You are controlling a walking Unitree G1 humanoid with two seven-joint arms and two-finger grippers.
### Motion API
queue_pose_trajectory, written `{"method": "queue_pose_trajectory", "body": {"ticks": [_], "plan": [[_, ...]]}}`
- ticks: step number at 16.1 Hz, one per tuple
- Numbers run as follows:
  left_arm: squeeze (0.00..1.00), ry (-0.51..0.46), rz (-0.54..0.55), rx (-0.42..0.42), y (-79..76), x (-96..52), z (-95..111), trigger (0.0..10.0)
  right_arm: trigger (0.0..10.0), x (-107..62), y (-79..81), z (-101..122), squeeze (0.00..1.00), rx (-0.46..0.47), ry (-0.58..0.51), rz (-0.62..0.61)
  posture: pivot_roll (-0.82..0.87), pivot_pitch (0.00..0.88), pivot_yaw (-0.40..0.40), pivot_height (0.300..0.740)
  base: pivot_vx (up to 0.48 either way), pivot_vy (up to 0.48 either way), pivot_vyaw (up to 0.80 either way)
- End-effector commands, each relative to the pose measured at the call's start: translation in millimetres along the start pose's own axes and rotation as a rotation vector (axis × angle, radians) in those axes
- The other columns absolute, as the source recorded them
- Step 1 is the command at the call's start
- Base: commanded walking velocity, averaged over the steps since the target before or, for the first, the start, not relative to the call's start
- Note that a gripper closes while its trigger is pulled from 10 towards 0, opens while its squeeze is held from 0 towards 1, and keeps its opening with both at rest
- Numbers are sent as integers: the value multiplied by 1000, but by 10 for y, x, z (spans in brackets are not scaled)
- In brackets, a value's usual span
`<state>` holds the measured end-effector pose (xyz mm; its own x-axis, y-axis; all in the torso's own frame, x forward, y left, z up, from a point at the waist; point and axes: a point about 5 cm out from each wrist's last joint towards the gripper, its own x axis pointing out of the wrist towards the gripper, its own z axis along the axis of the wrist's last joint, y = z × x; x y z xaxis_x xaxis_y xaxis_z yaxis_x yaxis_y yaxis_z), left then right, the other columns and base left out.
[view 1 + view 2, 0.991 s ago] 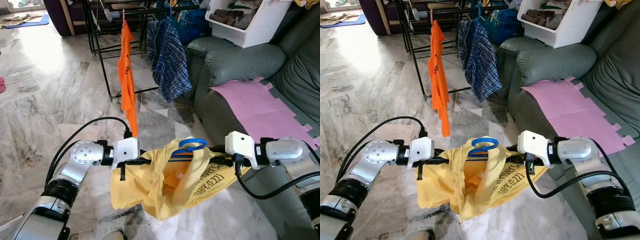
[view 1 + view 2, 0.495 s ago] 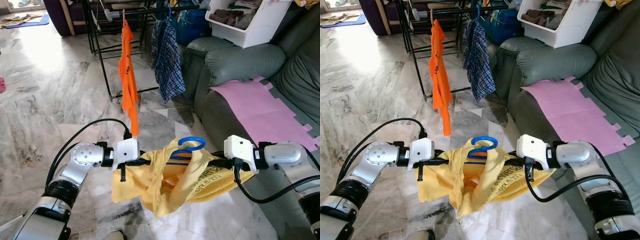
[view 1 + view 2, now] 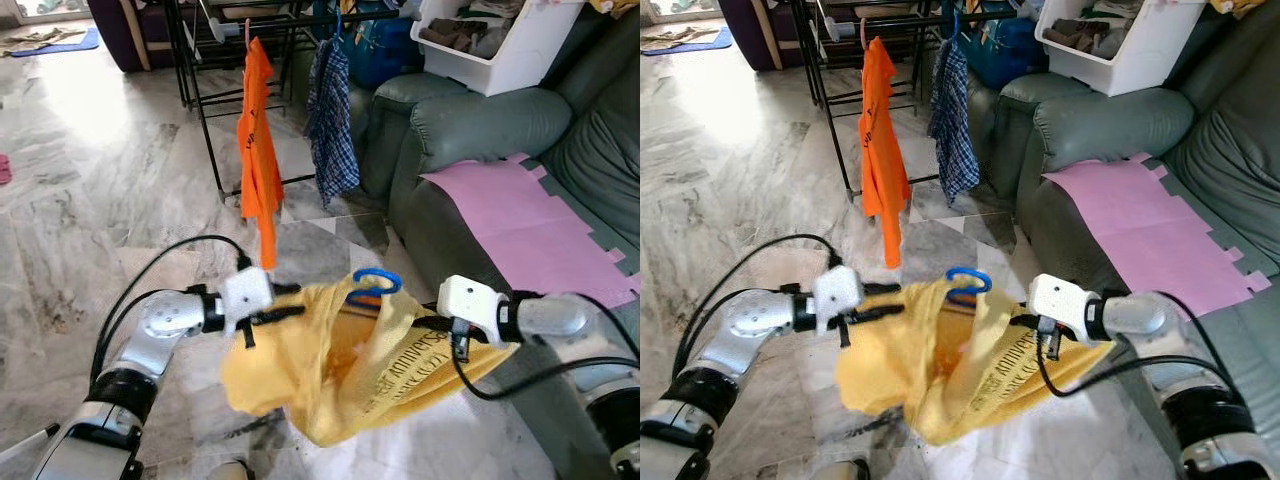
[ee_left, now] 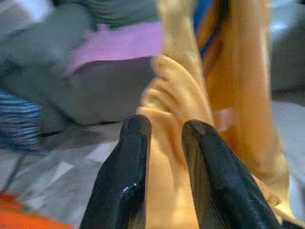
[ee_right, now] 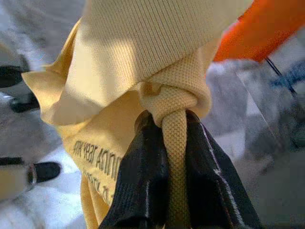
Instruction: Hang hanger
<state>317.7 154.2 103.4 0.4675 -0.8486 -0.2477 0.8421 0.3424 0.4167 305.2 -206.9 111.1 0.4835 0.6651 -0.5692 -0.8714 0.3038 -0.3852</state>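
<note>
Hanger: the blue hanger (image 3: 375, 283) pokes its hook up out of the yellow shirt (image 3: 340, 375), which is in the air between both grippers above the marble floor (image 3: 90, 170).
Right wrist view: close-up shows a bunched fold of the yellow shirt pinched tight between the two black fingers (image 5: 143, 186); black print on the cloth is readable here.
Left wrist view: the two fingers (image 4: 128, 176) stand open with yellow cloth loose between them; blurred, with the grey sofa (image 4: 95, 95) behind.
Left gripper (image 3: 285, 312): arm bent at the elbow, forearm reaching inward to the shirt's left side.
Right gripper (image 3: 425, 322): forearm reaching inward, clamped on the shirt's right side.
Head views: black drying rack (image 3: 205, 110) ahead carries an orange shirt (image 3: 258, 160) and a checked shirt (image 3: 333, 120); pink mat (image 3: 520, 225) lies on the sofa seat.
</note>
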Motion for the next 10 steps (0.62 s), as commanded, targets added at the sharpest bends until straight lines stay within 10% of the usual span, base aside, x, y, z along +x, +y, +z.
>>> {"method": "queue_pose_trajectory", "body": {"ticks": [1, 7, 10], "plan": [[1000, -11, 101, 0, 71, -64, -2, 10000, 0, -4, -54, 2, 0, 26, 3, -70, 8, 87, -74, 740, 0, 0, 0], [1000, 46, 807, -418, 278, -413, -434, 10000, 0, 270, 48, -99, 0, 257, 19, -346, 9, 58, -67, 740, 0, 0, 0], [1000, 128, 1143, -494, 238, -708, -640, 10000, 0, 175, -31, -159, 0, 584, -133, -774, 24, 21, -76, 740, 0, 0, 0]]}}
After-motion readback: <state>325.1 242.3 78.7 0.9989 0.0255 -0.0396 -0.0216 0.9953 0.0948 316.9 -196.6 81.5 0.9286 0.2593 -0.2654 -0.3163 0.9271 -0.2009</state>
